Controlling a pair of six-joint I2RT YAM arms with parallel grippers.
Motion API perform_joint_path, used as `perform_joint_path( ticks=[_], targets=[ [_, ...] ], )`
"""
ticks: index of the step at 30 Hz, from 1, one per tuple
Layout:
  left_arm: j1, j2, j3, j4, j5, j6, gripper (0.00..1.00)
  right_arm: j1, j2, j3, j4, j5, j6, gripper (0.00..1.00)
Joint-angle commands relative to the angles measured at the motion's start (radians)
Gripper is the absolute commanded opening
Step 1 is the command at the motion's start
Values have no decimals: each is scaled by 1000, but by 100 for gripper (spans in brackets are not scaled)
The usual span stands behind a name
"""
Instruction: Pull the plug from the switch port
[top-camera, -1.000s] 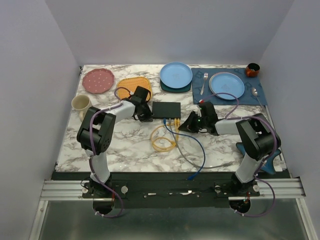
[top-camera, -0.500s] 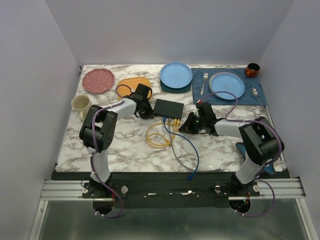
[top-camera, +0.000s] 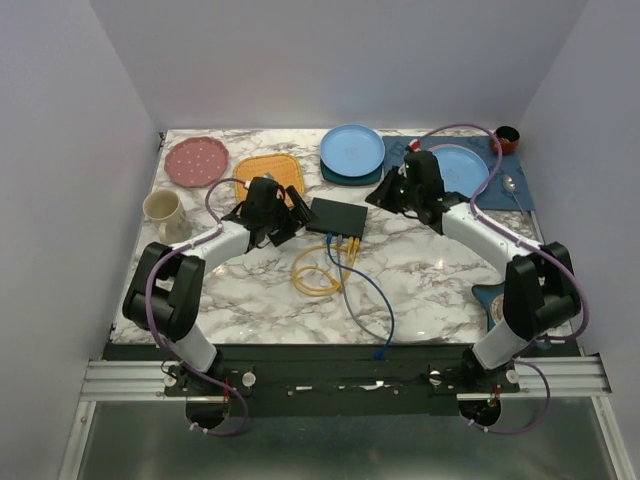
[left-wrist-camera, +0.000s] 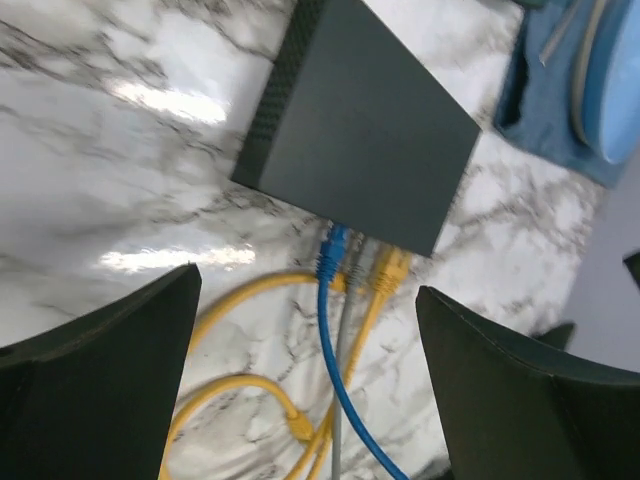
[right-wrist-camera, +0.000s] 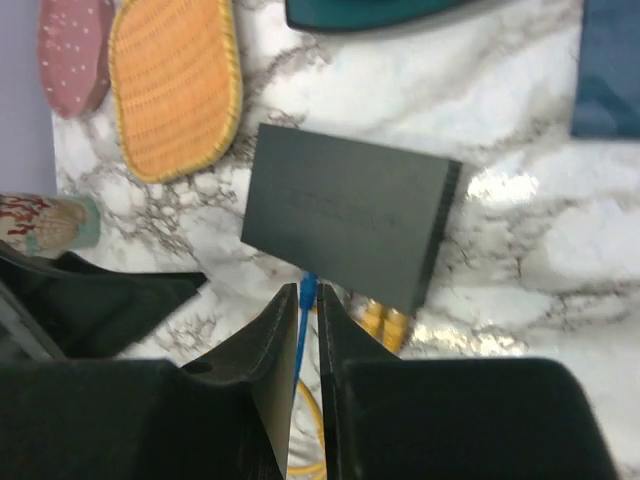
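The switch (top-camera: 335, 216) is a flat black box lying mid-table, also seen from both wrists (left-wrist-camera: 370, 150) (right-wrist-camera: 345, 215). Blue (left-wrist-camera: 333, 250), grey and yellow (left-wrist-camera: 392, 270) plugs sit in sockets along its near edge (top-camera: 340, 240). Their cables trail toward me, the yellow one in a coil (top-camera: 315, 275). Just left of the switch my left gripper (top-camera: 292, 215) (left-wrist-camera: 310, 400) stands wide open, holding nothing, with the cables showing below between its fingers. My right gripper (top-camera: 378, 196) (right-wrist-camera: 308, 290) hangs above and behind the switch, shut to a thin slit with nothing in it.
A pink plate (top-camera: 196, 160), an orange woven mat (top-camera: 270, 172) and a mug (top-camera: 162, 208) lie to the back left. A blue plate (top-camera: 352, 150) sits behind the switch. A blue placemat (top-camera: 520, 190) with another plate, a spoon (top-camera: 510, 183) and a brown cup (top-camera: 507, 138) lies at the back right.
My left gripper has opened wide and lifted just left of the switch. The right arm has lifted and swung from the cables at the switch's near right to behind it. The switch turned slightly.
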Motion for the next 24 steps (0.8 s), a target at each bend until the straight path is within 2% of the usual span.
perform_joint_path(
  ticks=[1,2,6,8,12,14,17,18,24],
  targets=[
    [-1,51,-176,461,280,-178,96,1,117,117,-42,-75,-14,18],
    [-1,60,-196,571,305,-200,93,0,135,132,-43,-87,-11,16],
    [-1,91,-246,683,311,-243,81,-3,258,203,-31,-155,-3,1],
    [-1,96,-251,706,301,-254,77,-6,292,226,-27,-179,-5,1],
    [-1,114,-263,752,273,-272,61,-14,366,244,-8,-216,2,1],
    [-1,122,-266,764,259,-281,60,-22,398,250,4,-244,12,1],
    [-1,125,-265,749,236,-281,82,-25,422,258,16,-251,15,1],
    [-1,126,-257,732,232,-272,99,-25,427,266,19,-251,15,1],
    [-4,64,-208,539,173,-177,99,-25,415,237,61,-238,17,1]
  ],
)
